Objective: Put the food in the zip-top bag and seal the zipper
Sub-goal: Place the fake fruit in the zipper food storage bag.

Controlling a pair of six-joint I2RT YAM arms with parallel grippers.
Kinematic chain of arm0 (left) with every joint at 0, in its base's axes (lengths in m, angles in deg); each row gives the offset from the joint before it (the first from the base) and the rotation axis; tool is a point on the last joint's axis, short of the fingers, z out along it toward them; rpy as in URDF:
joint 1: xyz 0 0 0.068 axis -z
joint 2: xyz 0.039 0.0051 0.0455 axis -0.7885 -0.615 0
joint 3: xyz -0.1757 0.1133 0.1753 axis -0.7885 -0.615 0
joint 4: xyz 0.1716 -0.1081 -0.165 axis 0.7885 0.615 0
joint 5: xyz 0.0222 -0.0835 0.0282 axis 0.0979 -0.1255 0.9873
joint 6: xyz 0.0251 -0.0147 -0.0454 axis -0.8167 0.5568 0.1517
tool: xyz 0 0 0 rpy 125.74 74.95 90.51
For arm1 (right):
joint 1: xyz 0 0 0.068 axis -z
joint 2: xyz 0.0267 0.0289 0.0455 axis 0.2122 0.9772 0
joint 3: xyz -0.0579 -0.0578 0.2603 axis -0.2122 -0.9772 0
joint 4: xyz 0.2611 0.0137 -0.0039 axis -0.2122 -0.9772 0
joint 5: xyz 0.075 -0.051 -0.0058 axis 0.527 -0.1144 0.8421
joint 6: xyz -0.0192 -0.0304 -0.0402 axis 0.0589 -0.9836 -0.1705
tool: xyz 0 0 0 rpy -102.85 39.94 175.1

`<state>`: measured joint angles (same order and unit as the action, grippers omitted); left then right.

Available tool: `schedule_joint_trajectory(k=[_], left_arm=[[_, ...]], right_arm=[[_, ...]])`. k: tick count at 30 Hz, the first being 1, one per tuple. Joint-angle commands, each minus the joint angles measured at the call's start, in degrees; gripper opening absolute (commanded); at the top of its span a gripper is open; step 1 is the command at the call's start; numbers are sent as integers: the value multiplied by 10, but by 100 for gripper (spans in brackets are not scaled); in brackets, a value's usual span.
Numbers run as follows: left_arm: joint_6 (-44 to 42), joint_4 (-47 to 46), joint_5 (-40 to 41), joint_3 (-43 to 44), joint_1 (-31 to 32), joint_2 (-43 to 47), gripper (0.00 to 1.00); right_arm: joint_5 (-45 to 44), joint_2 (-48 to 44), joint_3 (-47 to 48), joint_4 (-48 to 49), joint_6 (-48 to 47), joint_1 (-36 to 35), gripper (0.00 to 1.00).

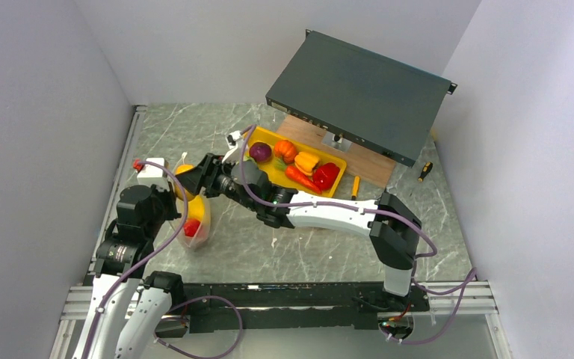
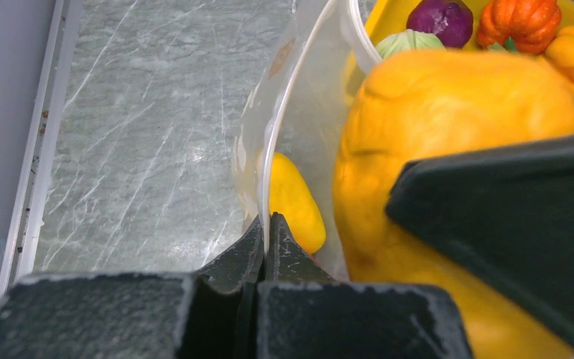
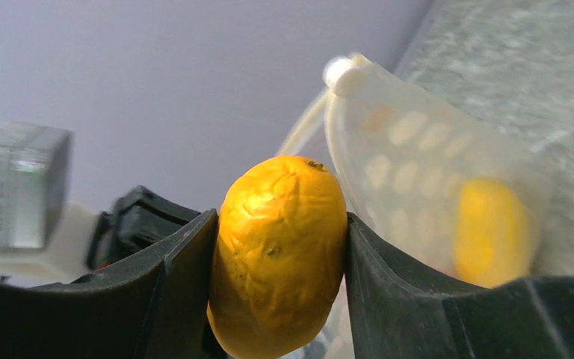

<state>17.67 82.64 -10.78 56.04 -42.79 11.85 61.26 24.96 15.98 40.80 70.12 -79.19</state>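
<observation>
The clear zip-top bag [image 1: 196, 222] stands open at the left, with a yellow piece [image 2: 293, 202] and a red piece [image 1: 191, 228] inside. My left gripper [image 2: 267, 224] is shut on the bag's rim [image 2: 269, 149] and holds it up. My right gripper [image 3: 280, 254] is shut on a yellow-orange fruit [image 3: 280, 239] at the bag's mouth [image 1: 184, 170]. The zipper edge [image 3: 340, 75] shows beside the fruit. The yellow tray [image 1: 269, 133] holds purple [image 1: 260, 152], orange [image 1: 285, 150], yellow [image 1: 306, 161] and red [image 1: 326, 176] food.
A dark grey flat box [image 1: 359, 93] leans over a wooden board [image 1: 344, 153] behind the tray. A yellow-handled screwdriver [image 1: 355, 187] lies right of the tray, another tool [image 1: 424, 172] farther right. Walls close in left, right and back.
</observation>
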Motion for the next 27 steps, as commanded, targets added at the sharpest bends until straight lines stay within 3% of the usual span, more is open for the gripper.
schedule_joint_trajectory(k=[1, 5, 13, 17, 27], left_arm=[[-5, -20, 16, 2, 2, 8, 0], [-5, -18, 18, 2, 2, 7, 0], [-5, -18, 17, 2, 4, 4, 0], [-5, -18, 18, 1, 6, 4, 0], [-6, -19, 18, 2, 8, 1, 0]], right_arm=[[-114, 5, 40, -128, -11, -24, 0], [-169, 6, 46, -165, -45, -36, 2], [-172, 24, 81, -176, -128, -37, 42], [-151, 34, 102, -181, -144, -37, 55], [-140, 38, 119, -188, -169, -37, 73]])
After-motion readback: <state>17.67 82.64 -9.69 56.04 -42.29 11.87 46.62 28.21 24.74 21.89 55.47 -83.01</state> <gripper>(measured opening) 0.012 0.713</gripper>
